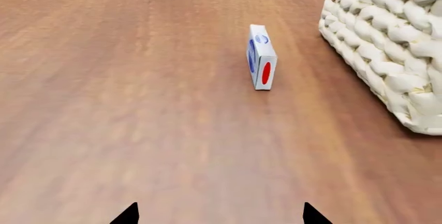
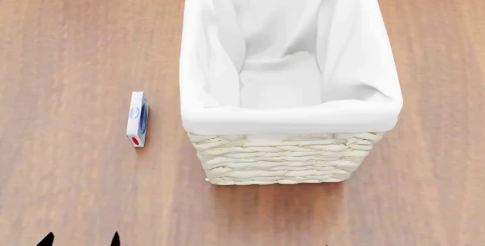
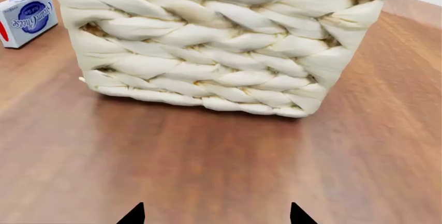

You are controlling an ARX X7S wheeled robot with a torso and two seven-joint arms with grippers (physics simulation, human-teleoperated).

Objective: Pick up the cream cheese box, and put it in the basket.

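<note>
Hovering low w/ spread tips, left gripper (image 2: 80, 239) short of cream cheese box (image 2: 137, 119), right gripper (image 3: 215, 214) released, facing basket (image 3: 207, 43)

My left gripper (image 2: 80, 239) shows only two dark fingertips, spread apart. My right gripper (image 3: 216, 213) likewise stands open, holding nothing.

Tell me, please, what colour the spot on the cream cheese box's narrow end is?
Red, on the white cream cheese box; the left wrist view shows it best.

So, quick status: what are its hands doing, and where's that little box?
Left hand open, empty. Right hand open, empty. Cream cheese box on edge on table, left of basket, apart from it. Path clear.
</note>
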